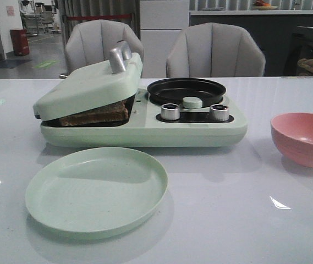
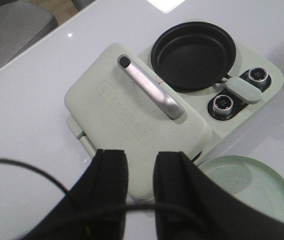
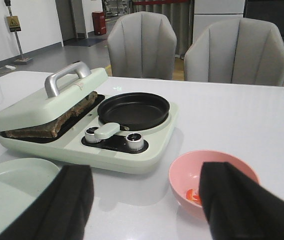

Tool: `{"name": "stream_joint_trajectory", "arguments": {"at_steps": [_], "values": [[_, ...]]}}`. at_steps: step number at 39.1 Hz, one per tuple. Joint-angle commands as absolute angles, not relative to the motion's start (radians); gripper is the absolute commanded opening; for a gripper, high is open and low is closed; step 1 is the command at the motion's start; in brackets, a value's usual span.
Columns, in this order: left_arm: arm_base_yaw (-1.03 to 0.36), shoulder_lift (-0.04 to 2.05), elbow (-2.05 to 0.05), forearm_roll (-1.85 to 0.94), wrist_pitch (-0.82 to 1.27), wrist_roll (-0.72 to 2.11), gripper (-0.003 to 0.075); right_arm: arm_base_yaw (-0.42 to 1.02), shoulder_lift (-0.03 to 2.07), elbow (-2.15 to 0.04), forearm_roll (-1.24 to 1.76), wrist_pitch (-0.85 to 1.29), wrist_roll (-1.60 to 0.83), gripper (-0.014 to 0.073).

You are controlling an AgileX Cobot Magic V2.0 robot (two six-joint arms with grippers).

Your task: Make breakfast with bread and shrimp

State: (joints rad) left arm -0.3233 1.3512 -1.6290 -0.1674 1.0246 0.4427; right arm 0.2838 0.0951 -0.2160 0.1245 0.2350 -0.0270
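The bread [image 1: 95, 114] lies inside the pale green breakfast maker [image 1: 145, 129], under its half-lowered lid [image 1: 87, 82]; its brown crust also shows in the right wrist view [image 3: 52, 125]. The shrimp [image 3: 192, 195], small orange-red pieces, lie in the pink bowl [image 3: 201, 175], partly hidden by a finger. My left gripper [image 2: 141, 162] is open and empty above the near edge of the lid [image 2: 132, 110]. My right gripper [image 3: 144, 200] is wide open and empty, above the table between the plate and the bowl. Neither gripper shows in the front view.
A black round pan [image 1: 186, 89] sits on the maker's right half, with two silver knobs [image 1: 170, 111] in front. An empty pale green plate [image 1: 97, 190] lies before the maker. The pink bowl [image 1: 305, 137] stands at the right. Two grey chairs [image 1: 214, 50] stand behind the table.
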Motion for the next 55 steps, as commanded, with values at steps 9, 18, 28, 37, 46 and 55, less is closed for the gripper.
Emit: {"name": "stream_joint_trajectory", "arguments": {"at_steps": [9,18,28,37,46,55], "values": [[-0.329,1.107,-1.454,-0.087,0.913,0.361,0.0239,0.28,0.106,-0.244,0.129,0.15,-0.031,0.0547],[-0.329,0.886,-1.18,0.005,0.729,0.244,0.0239,0.28,0.106,-0.244,0.129,0.15,-0.031,0.0547],[-0.329,0.627,-0.891,0.0,0.574,0.191,0.0239,0.28,0.106,-0.244,0.129,0.15,-0.031,0.0547],[-0.329,0.423,-0.695,-0.011,0.548,0.189,0.0239,0.28,0.106,-0.244,0.129,0.15,-0.031,0.0547],[-0.329,0.207,-0.552,-0.051,0.531,0.186,0.0239,0.28,0.106,-0.244,0.129,0.15,-0.031,0.0547],[-0.329,0.014,-0.438,-0.098,0.499,0.185,0.0239,0.28,0.106,-0.244,0.129,0.15,-0.031,0.0547]]}}
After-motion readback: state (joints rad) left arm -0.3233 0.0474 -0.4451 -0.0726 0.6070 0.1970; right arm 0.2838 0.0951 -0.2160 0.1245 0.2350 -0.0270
